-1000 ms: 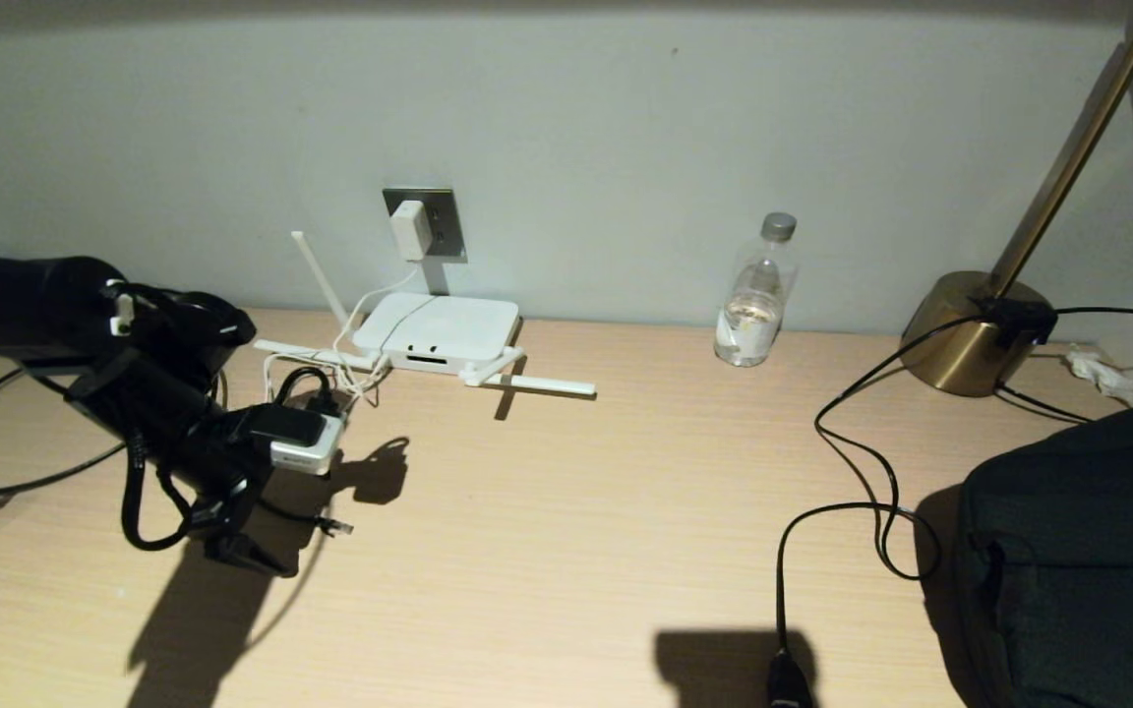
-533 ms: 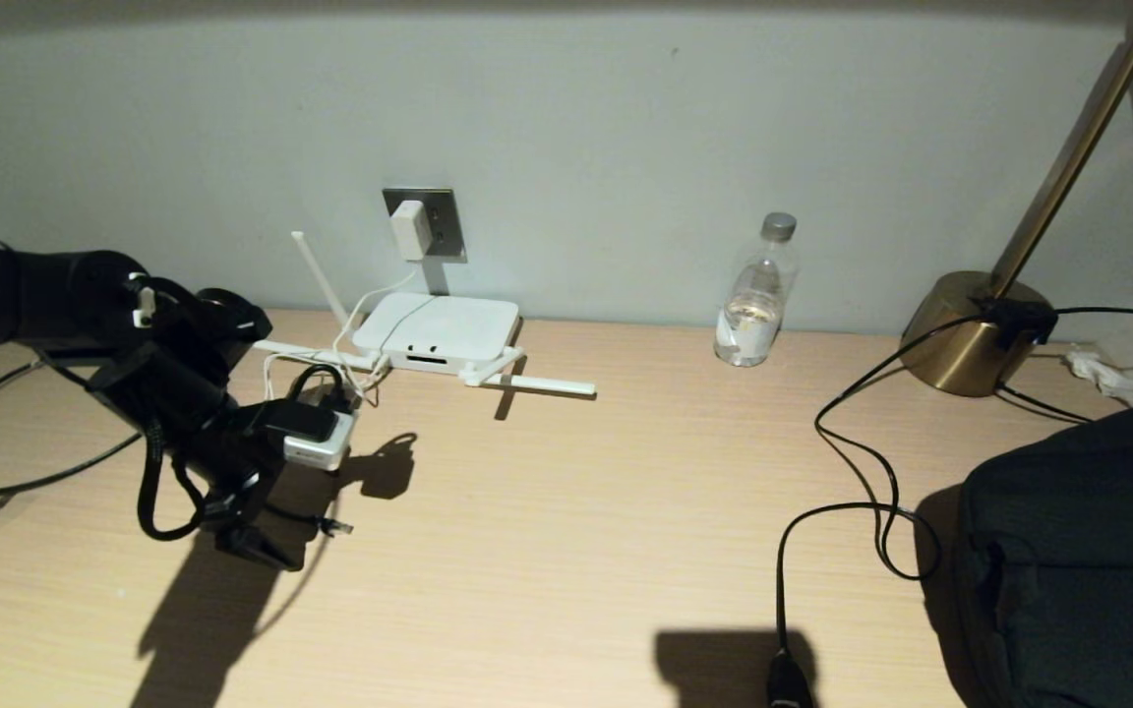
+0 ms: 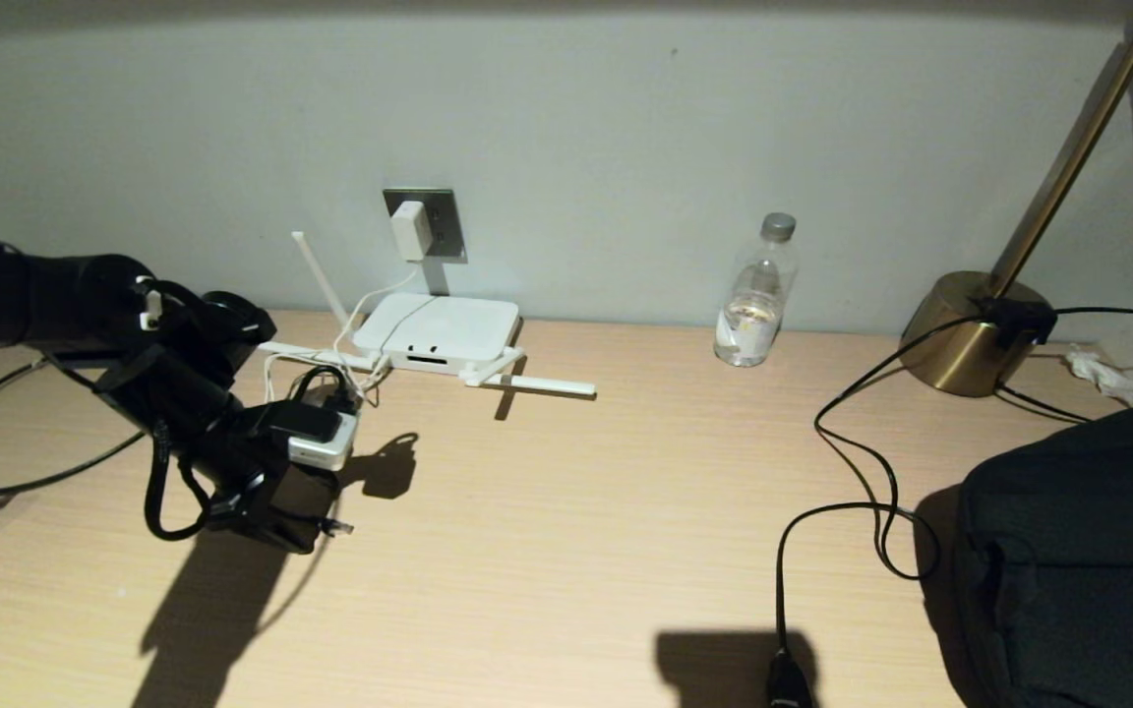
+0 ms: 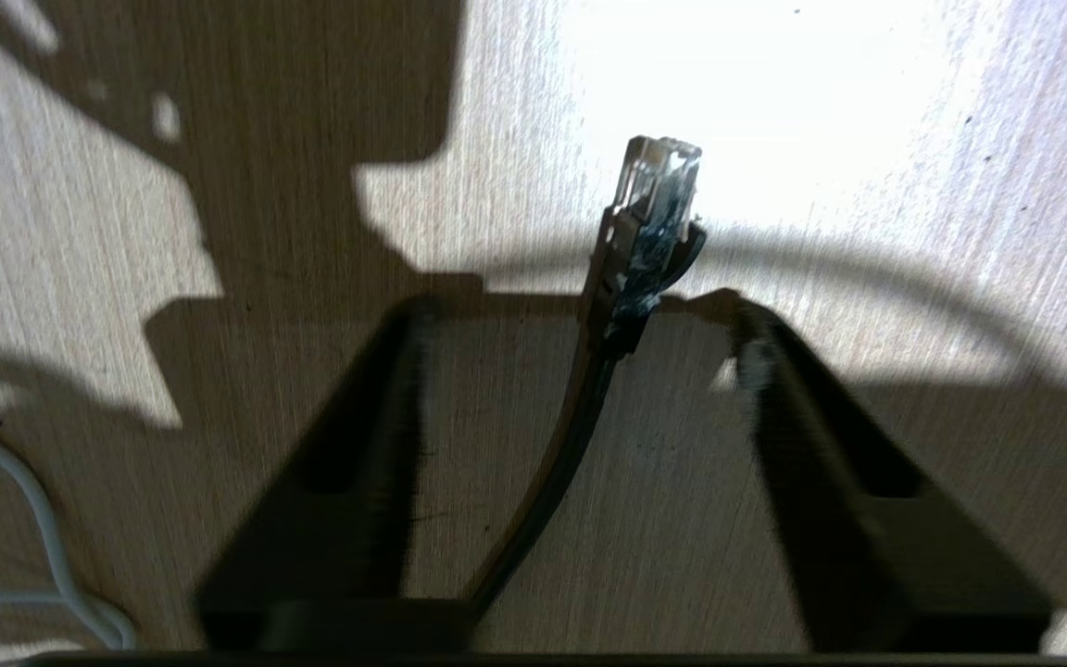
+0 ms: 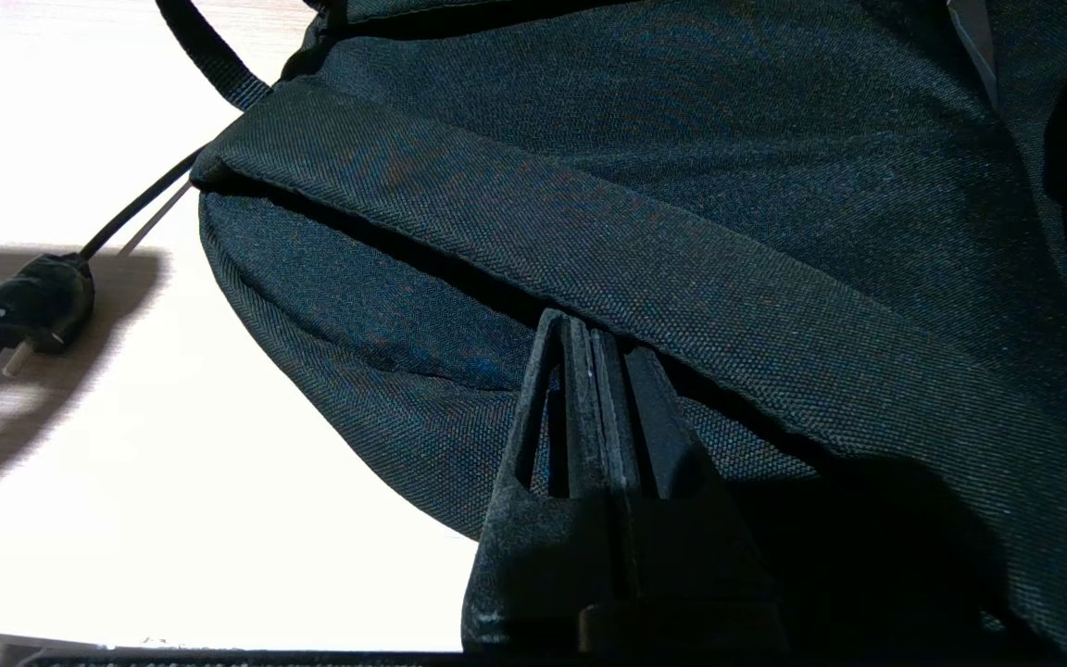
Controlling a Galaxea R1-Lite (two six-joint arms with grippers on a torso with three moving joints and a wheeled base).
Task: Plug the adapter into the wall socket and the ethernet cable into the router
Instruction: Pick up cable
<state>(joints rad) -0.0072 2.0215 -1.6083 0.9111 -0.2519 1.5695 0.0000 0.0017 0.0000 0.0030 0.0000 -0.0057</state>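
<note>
Pale wood-grain surface [image 3: 566, 511] runs up to a plain grey wall, where the adapter [image 3: 409, 229] sits plugged into the wall socket [image 3: 441, 221], its thin white cord dropping toward the router [image 3: 437, 331] at about 12 o'clock on the surface. At 9 o'clock the left pincer [image 4: 580, 324] hangs low over the wood with its fingers spread wide, holding nothing. The ethernet cable [image 4: 589, 371] lies on the surface between the two fingers, touching neither, its clear plug [image 4: 659, 181] just beyond the fingertips. The right pincer [image 5: 589, 343] is parked at 4 o'clock with fingers pressed together and empty, over a dark bag [image 5: 682, 232]. Beside the bag lies a black two-pin plug [image 5: 29, 306]. A water bottle [image 3: 755, 292] and a brass lamp base [image 3: 970, 332] stand by the wall toward 2 o'clock.
</note>
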